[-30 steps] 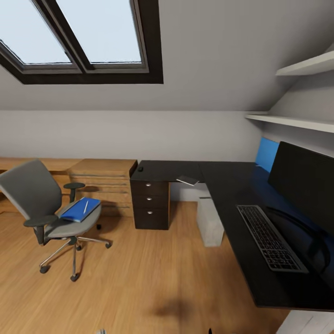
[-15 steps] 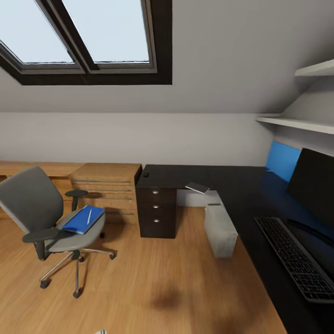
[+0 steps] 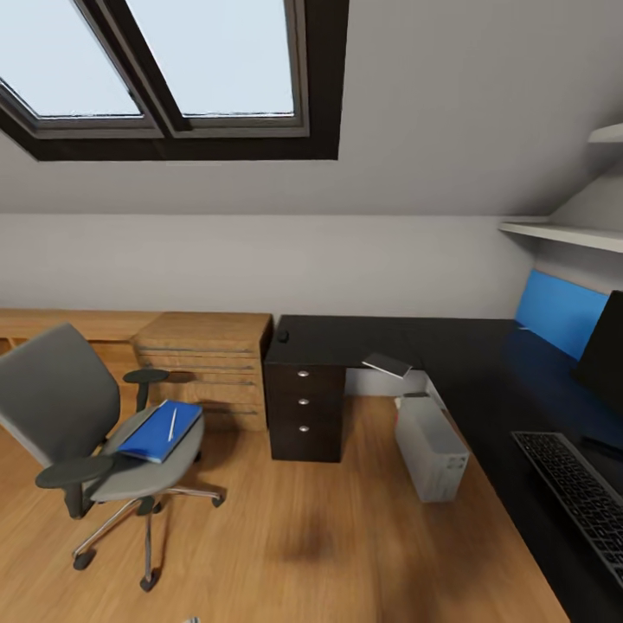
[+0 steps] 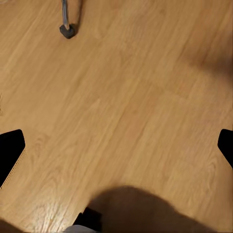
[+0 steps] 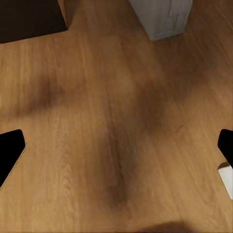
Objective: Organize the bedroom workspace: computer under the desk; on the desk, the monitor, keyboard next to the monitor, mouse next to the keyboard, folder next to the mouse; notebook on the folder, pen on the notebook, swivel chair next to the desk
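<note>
We record a grey-upholstered swivel chair with black padded armrests and a chrome star base (image 3: 82,433) standing on the light wood plank floor (image 3: 285,536), well apart from the glossy black L-shaped desk (image 3: 450,363). On its seat lies a flat bright-blue folder (image 3: 158,431), and a slim white-silver pen (image 3: 172,424) rests on top of that folder. A thin grey-covered notebook (image 3: 387,364) sits at the desk's front edge, partly overhanging it. A small black rounded mouse (image 3: 282,336) sits at the desk's far end above the dark drawer unit with round silver knobs (image 3: 304,408). The plain light-grey computer tower (image 3: 430,447) stands on the floor beside the desk's inner edge. At the right of the head view we see part of the flat black keyboard (image 3: 581,493) on the desk, and beyond it an edge of the black monitor (image 3: 606,355). A light-wood chest of drawers (image 3: 208,363) stands just beside the drawer unit.

Both wrist views look down on bare floor; the left gripper (image 4: 116,145) and right gripper (image 5: 116,145) have fingertips spread wide, grasping nothing.
</note>
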`<state>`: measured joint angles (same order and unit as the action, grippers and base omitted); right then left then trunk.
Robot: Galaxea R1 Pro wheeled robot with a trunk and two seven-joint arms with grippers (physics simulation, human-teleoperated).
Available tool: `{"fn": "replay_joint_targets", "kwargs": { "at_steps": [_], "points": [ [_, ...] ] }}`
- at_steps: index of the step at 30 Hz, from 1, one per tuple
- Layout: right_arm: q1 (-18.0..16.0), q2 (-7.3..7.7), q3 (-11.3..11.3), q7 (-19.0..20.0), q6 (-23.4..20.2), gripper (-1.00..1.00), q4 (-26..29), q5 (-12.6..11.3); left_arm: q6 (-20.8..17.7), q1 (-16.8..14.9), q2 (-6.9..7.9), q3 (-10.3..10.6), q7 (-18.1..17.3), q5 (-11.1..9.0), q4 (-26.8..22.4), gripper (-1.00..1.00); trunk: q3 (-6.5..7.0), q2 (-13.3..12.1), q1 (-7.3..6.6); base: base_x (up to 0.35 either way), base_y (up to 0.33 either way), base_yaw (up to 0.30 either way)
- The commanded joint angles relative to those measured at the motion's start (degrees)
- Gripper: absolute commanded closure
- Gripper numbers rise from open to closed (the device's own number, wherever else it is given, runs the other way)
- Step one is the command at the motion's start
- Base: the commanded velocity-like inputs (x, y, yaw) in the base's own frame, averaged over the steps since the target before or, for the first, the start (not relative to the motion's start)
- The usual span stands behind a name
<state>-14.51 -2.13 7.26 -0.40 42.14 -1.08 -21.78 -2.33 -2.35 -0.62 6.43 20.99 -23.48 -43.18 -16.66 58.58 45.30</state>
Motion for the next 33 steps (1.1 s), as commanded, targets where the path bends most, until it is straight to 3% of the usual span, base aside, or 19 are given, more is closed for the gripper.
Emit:
{"fn": "replay_joint_targets", "kwargs": {
  "at_steps": [1,9,33],
  "points": [
    [-0.07,-0.01,0.48,-0.04,0.24,-1.0,-0.11,-0.46,-0.2,-0.03,0.04,0.28,0.44,-0.31,0.03,-1.0,0.12,-0.37,-0.19,0.304,0.151,0.0],
    [-0.05,0.04,0.49,-0.04,0.23,-1.0,-0.13,-0.46,-0.19,-0.03,-0.03,0.44,0.45,-0.26,0.67,-1.0,1.55,-3.58,-1.95,0.318,0.055,0.0],
    [-0.04,0.02,0.48,-0.04,0.23,-1.0,-0.11,-0.46,-0.21,-0.03,-0.08,0.52,0.38,-0.18,0.73,-1.0,1.55,-3.58,-1.95,0.329,0.002,0.0]
  ]
}}
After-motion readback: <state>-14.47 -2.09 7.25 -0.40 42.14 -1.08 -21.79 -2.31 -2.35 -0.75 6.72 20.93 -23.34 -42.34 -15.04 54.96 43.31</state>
